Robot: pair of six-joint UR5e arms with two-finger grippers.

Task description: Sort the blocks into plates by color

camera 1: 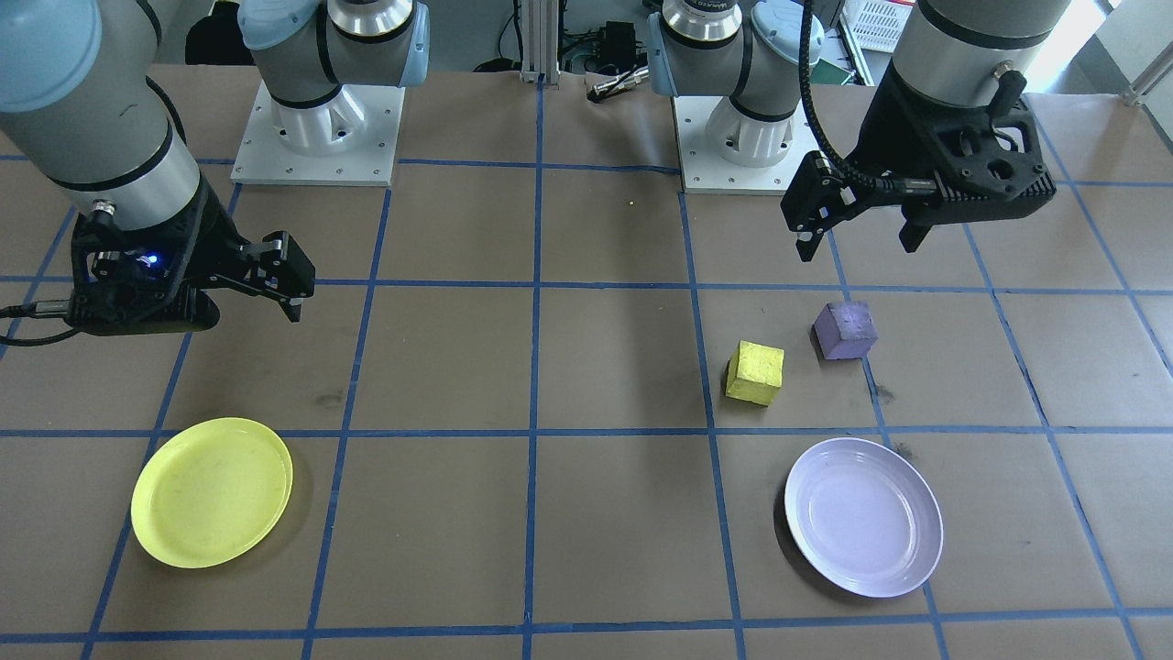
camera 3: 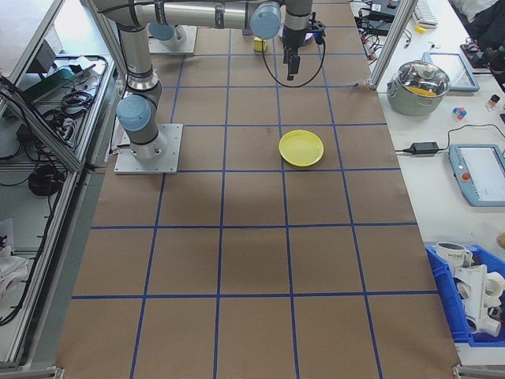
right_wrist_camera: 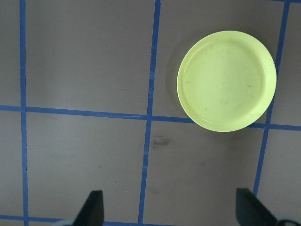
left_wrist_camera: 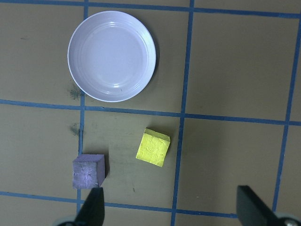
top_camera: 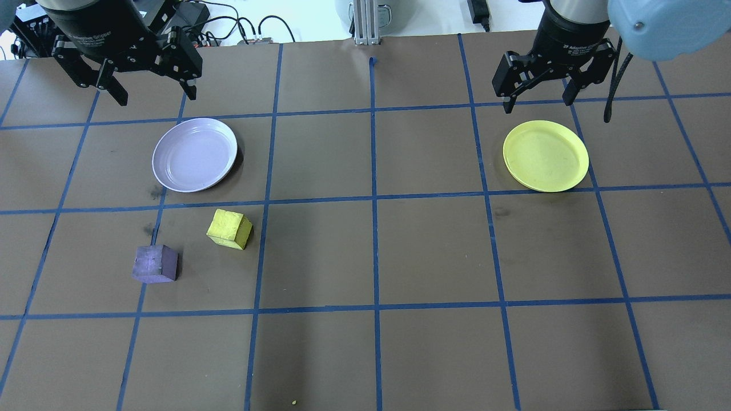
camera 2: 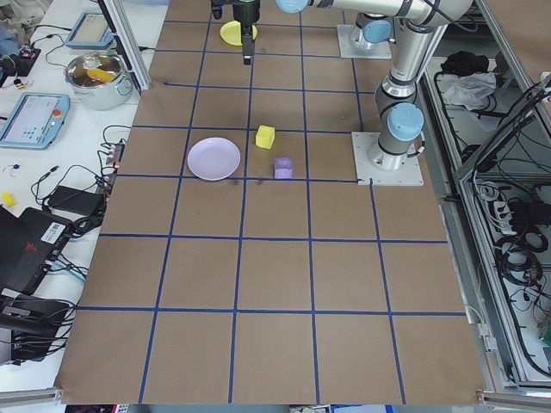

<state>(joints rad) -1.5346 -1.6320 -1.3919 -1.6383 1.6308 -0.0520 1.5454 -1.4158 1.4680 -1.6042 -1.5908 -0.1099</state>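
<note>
Two blocks and two plates on the gridded table, both grippers raised.

The yellow block point(camera 1: 755, 373) and purple block point(camera 1: 845, 330) sat near each other, apart, on the brown table point(camera 1: 550, 367), above the lavender plate point(camera 1: 863, 516). The yellow plate point(camera 1: 212, 491) lay well apart across the view. The left gripper point(camera 1: 857, 236) hung above the purple block, jaws spread; the right gripper point(camera 1: 275, 280) hung with jaws parted, holding nothing.

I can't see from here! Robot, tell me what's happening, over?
Left gripper and right gripper open, empty, raised. Yellow block and purple block on table beside purple plate. Yellow plate empty. Nothing blocking.
</note>
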